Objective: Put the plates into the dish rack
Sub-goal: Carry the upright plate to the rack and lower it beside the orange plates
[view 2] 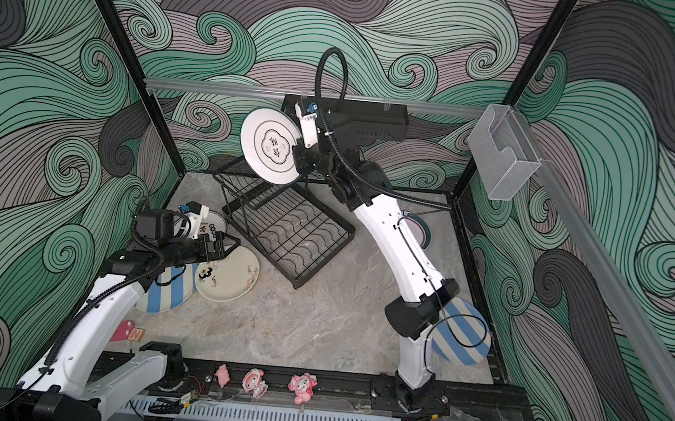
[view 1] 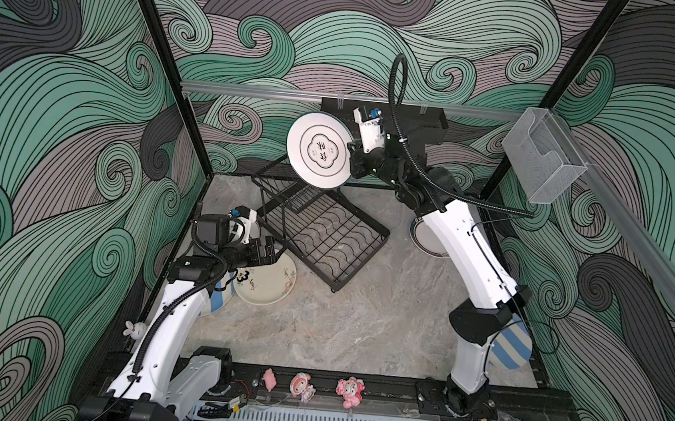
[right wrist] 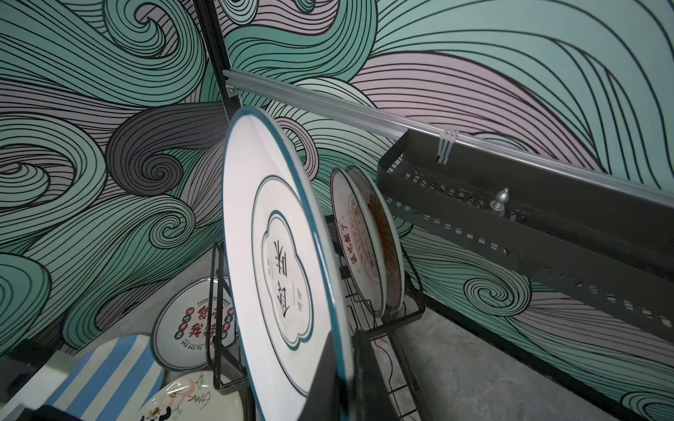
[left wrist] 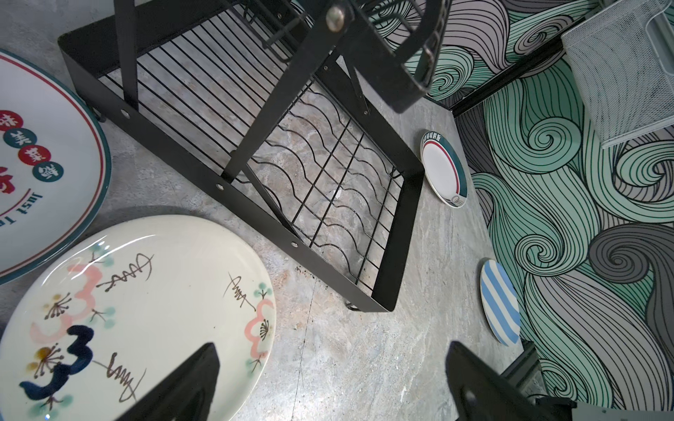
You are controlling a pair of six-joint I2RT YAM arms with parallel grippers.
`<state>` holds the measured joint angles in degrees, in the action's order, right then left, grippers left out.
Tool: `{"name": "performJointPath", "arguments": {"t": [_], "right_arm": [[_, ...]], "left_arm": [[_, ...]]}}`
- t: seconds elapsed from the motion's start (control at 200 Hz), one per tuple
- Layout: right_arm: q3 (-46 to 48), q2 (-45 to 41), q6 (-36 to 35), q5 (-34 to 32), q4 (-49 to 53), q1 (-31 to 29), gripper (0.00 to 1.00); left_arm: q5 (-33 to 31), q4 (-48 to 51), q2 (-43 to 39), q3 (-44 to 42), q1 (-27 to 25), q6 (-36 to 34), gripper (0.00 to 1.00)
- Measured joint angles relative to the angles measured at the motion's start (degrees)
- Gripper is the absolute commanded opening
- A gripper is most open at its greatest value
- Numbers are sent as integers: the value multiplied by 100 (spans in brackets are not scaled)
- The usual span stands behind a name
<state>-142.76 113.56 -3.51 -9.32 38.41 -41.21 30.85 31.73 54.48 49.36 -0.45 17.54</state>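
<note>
Right jaws pinch white plate (view 1: 319,150) edge; left jaws wide, empty

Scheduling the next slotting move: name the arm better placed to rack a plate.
Right. The right pincer is shut on the teal-rimmed plate, held over the dish rack; the left pincer hangs open, empty, near the cream plate.

Two plates (right wrist: 370,251) occupy the upper basket (right wrist: 397,322); lower tray (view 1: 335,236) lies open.
</note>
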Motion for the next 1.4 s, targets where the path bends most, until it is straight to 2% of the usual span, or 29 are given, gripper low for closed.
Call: {"name": "performJointPath", "arguments": {"t": [0.145, 0.325, 0.46, 0.741, 1.401], "right_arm": [[-411, 466, -608, -850, -243, -337, 0], [-334, 809, -1222, -1646, -752, -444, 0], [-50, 833, -1523, -2002, -1172, -424, 0], [153, 835, -1777, -2291, -1880, -413, 0], [470, 1239, -2159, -2549, -2494, -396, 0]], "left_arm": [[-66, -2, 0, -44, 0, 0, 99], [-61, -24, 20, -85, 4, 0, 99], [15, -87, 83, -85, 35, 0, 99], [114, -96, 76, -87, 44, -2, 99], [179, -133, 76, -90, 83, 2, 99]]}}
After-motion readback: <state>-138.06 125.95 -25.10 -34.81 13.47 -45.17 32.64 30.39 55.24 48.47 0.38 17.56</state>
